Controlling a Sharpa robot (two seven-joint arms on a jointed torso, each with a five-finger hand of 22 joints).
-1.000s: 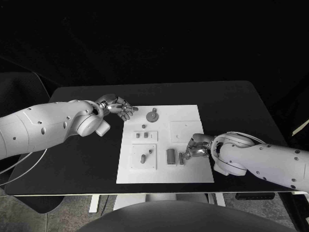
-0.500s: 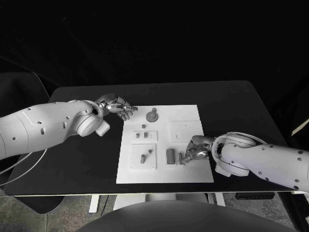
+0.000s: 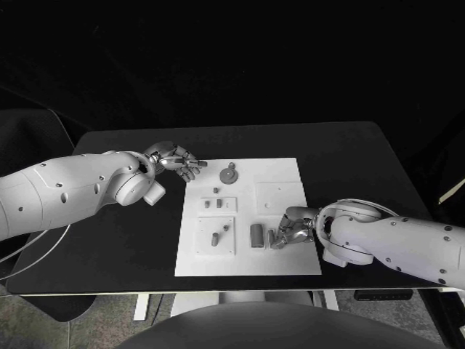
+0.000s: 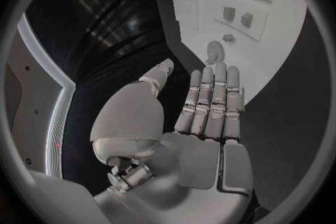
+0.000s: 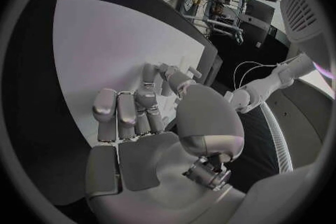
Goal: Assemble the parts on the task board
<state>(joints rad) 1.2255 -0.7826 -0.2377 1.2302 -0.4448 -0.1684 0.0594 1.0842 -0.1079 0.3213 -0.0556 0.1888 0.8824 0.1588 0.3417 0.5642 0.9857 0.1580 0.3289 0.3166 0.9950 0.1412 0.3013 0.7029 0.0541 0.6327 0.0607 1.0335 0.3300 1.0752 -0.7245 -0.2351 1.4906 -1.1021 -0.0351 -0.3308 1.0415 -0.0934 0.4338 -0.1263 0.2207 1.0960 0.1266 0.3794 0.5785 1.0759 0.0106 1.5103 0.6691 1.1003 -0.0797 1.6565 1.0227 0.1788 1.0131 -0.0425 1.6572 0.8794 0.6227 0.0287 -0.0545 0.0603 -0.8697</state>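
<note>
Several small grey parts lie on the task board (image 3: 285, 258), a white rectangular plate in the middle of the black table (image 3: 358, 156); the board carries raised square panels, and the parts sit on or beside them; a round part with a short stem (image 3: 229, 174) lies near the board's far edge, two small blocks (image 3: 213, 204) sit on a panel just below it, and an upright dark rectangular part (image 3: 256, 235) stands near the board's middle toward the near side, with a slim pin-like part (image 3: 215, 237) on the panel beside it. The right hand (image 3: 292, 227) rests over the board just beside the rectangular part, its fingers curled down toward the plate; in the right wrist view the fingertips (image 5: 149, 75) are held above the white surface, but whether they pinch a piece I cannot tell. The left hand (image 3: 177, 161) hovers off the board's far left corner, over the black table; its fingers (image 4: 210, 102) lie straight and side by side, the thumb apart, holding nothing.
</note>
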